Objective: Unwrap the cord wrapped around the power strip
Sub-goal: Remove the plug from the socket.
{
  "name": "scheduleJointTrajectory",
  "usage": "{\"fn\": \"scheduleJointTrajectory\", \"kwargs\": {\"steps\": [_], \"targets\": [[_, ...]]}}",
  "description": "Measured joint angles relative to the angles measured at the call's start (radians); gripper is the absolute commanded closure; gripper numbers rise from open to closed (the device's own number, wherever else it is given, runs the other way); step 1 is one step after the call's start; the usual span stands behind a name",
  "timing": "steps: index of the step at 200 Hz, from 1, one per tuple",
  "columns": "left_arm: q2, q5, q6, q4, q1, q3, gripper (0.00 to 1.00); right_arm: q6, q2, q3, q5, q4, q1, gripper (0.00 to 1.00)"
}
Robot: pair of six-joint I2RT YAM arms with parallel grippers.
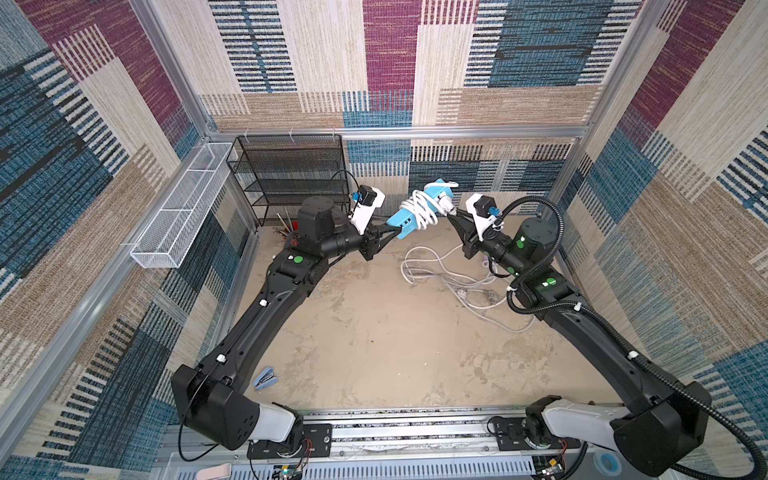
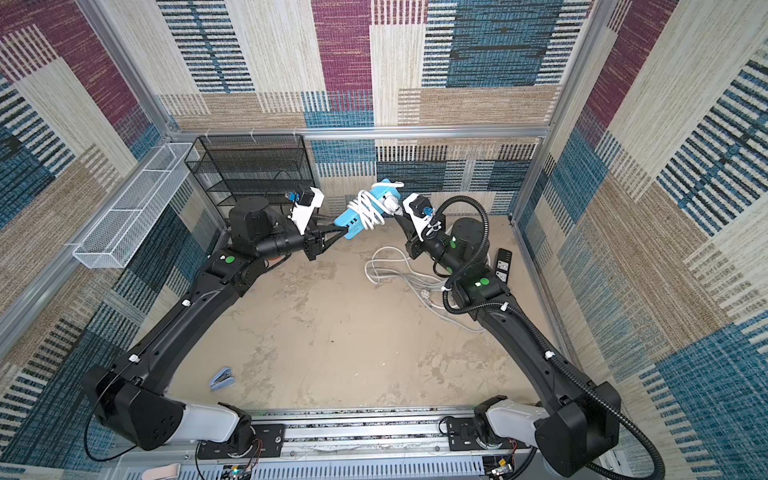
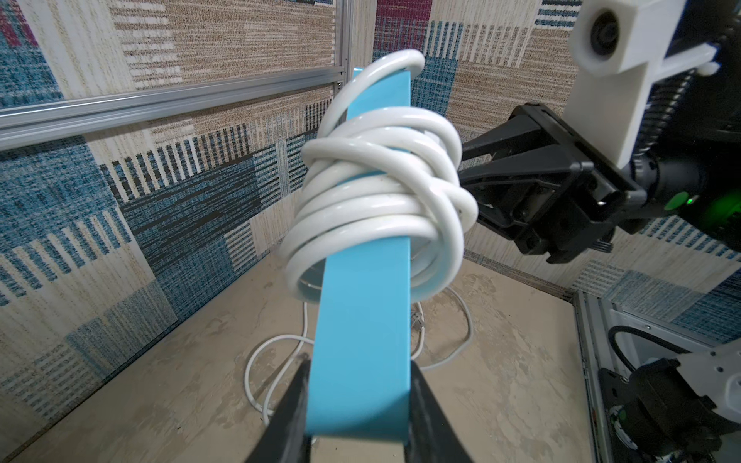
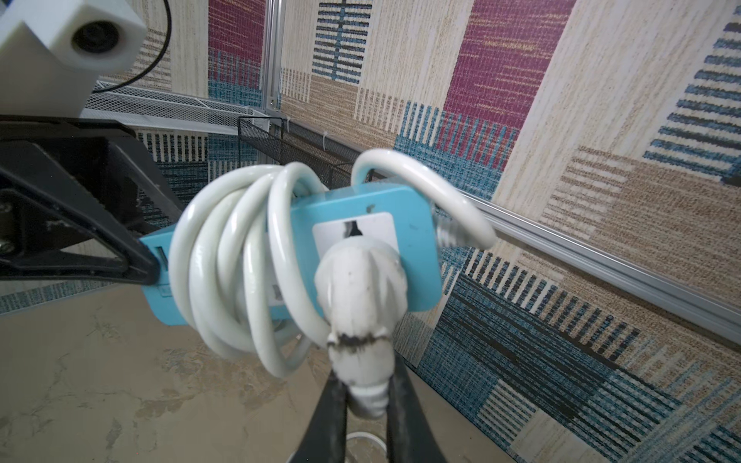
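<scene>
First, nearest the arm bases, a small blue stapler-like item (image 1: 265,377) lies on the table (image 1: 374,332) beside the left arm. I cannot resolve its detail. Farther in, loose white cables (image 1: 440,272) lie tangled on the table below the right arm, which covers part of them. A black socket block (image 2: 503,266) sits by the right wall. It shows in a top view only, partly behind the arm.

Beyond that, the task item is in the air between the two arms, clear of the table. The blue power strip (image 3: 363,312) is tilted, its low end towards the left arm. The left gripper (image 3: 359,362) has its jaws clamped against both sides of that low end. The white cord (image 3: 377,200) sits in several overlapping turns around the strip's middle. I cannot count the turns where they cross. The right gripper (image 4: 365,385) has its jaws nearly closed, pinching the neck of the white plug (image 4: 357,288). The plug body rests against the strip's white socket face, and whether its pins are seated is hidden.

At the back, a black mesh rack (image 1: 291,174) stands against the wall. A white wire basket (image 1: 178,208) is fixed along the left wall. Brush handles (image 1: 284,224) show only partly behind the left arm.
</scene>
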Motion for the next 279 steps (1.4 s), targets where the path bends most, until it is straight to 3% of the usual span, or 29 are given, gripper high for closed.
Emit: {"fn": "scheduleJointTrajectory", "kwargs": {"steps": [43, 92, 154, 279], "targets": [[0.010, -0.084, -0.033, -0.026, -0.021, 0.000, 1.00, -0.007, 0.035, -0.013, 0.217, 0.043, 0.122, 1.00], [0.007, -0.129, -0.046, -0.051, -0.037, 0.000, 1.00, -0.003, 0.043, -0.018, 0.275, 0.048, 0.141, 1.00], [0.009, 0.023, -0.027, -0.059, 0.017, 0.055, 1.00, 0.015, -0.030, -0.019, 0.020, 0.020, -0.010, 1.00], [-0.001, 0.106, -0.020, -0.072, 0.069, 0.039, 1.00, 0.050, -0.072, -0.050, -0.037, 0.004, -0.013, 1.00]]}}
